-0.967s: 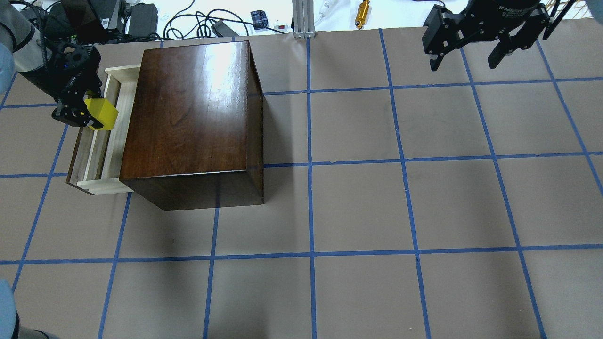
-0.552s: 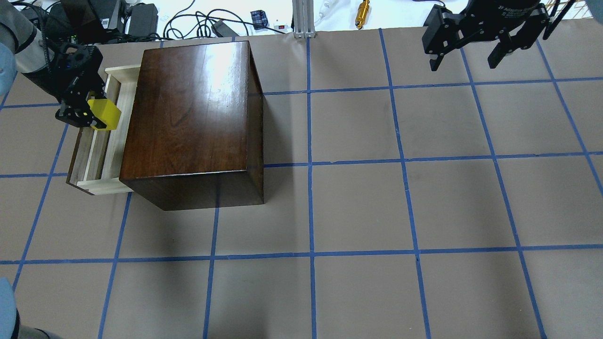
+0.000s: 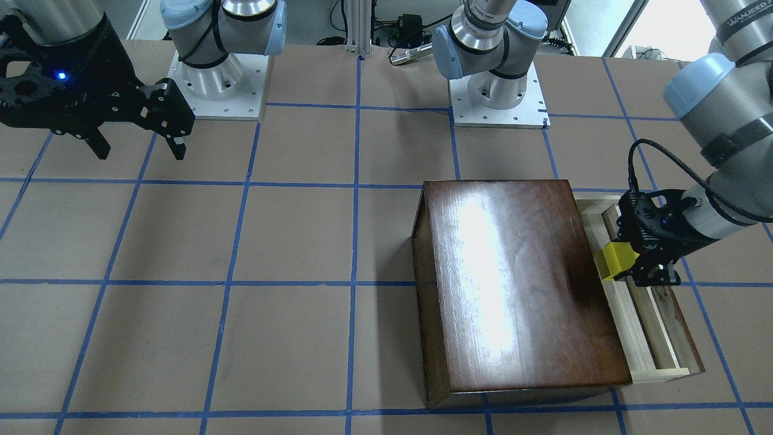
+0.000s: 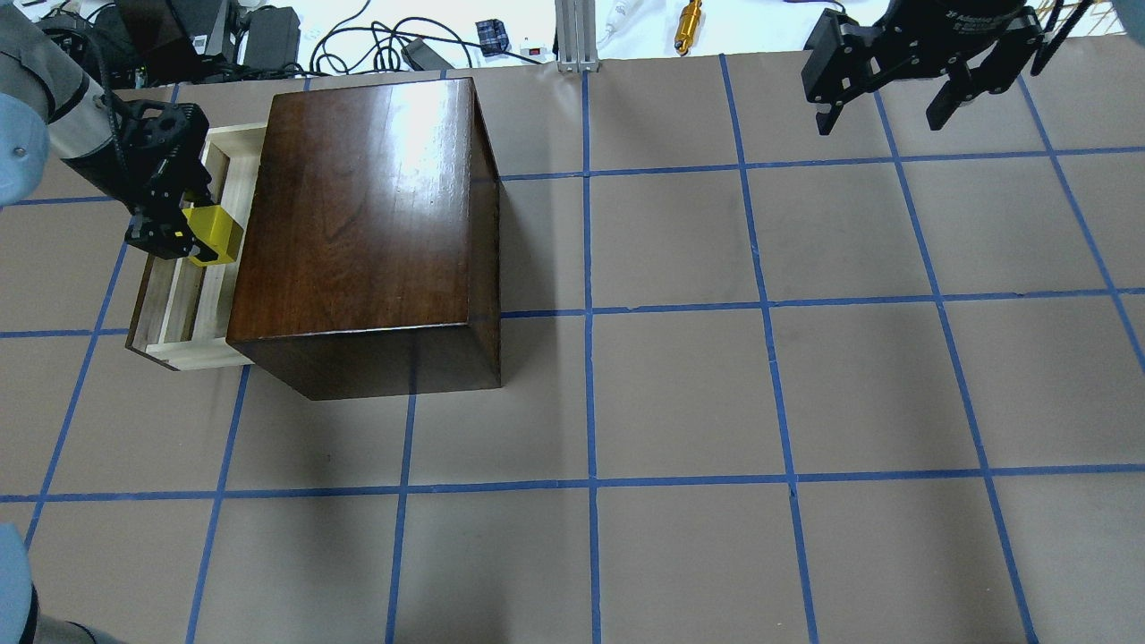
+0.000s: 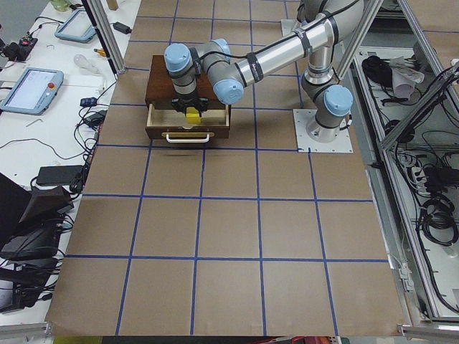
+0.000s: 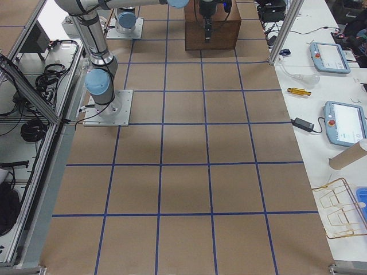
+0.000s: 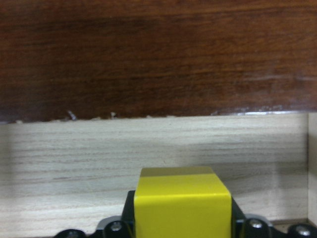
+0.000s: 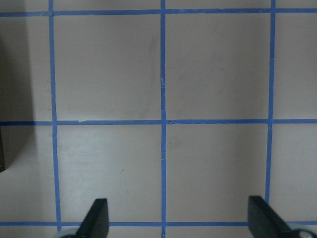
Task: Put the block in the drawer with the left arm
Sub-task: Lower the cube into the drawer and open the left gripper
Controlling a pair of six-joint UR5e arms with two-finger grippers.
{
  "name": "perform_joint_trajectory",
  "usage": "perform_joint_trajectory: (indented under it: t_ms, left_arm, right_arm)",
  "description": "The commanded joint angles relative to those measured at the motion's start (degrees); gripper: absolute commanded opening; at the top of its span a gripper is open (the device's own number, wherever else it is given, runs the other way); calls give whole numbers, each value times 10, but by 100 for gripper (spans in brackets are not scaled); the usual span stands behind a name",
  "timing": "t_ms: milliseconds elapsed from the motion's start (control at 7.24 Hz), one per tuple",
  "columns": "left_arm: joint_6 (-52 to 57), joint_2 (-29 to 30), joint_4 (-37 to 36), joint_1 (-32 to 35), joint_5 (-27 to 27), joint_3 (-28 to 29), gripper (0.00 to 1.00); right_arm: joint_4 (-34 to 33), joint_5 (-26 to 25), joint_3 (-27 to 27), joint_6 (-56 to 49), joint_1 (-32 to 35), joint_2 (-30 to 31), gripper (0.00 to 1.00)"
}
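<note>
Block (image 4: 219, 234) pinched in left gripper (image 4: 185, 235), low over open drawer (image 4: 183, 309) — prob. so release drops it gently, w/o bounce.

Above my right fingers (image 4: 825, 107) the black housing carries white print reading roughly "2F Adaptive", cut off at the picture's edge, and my left arm (image 3: 740, 24) bears pale lettering, something like "WANJEED", not surely legible.
</note>
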State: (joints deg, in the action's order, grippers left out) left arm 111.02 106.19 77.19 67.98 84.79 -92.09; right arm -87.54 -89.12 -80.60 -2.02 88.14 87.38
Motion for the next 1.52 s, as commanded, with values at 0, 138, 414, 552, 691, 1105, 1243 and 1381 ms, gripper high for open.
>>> perform_joint_trajectory:
  t_ms: [0,138,414,552,691,1105,1243,1381]
  left_arm:
    - [-4,3,-20,0,-2,-16,41]
    - [-34,7,-26,0,-2,-21,50]
    - [-69,10,-27,0,0,-22,63]
    - [-68,10,-27,0,0,-21,75]
    - [-66,10,-32,0,0,-21,79]
    - [-85,-16,-24,8,2,6,100]
    - [-126,-32,15,8,0,29,100]
    - [-166,-47,44,9,-1,48,100]
  right_arm:
    - [0,-1,0,0,0,1,100]
    - [0,-1,0,0,-1,1,100]
    - [0,0,0,0,-1,0,100]
    - [0,0,0,0,0,0,100]
    - [0,-1,0,0,0,0,100]
    - [0,-1,0,0,0,0,100]
    - [0,-1,0,0,0,0,100]
    - [0,-1,0,0,0,0,100]
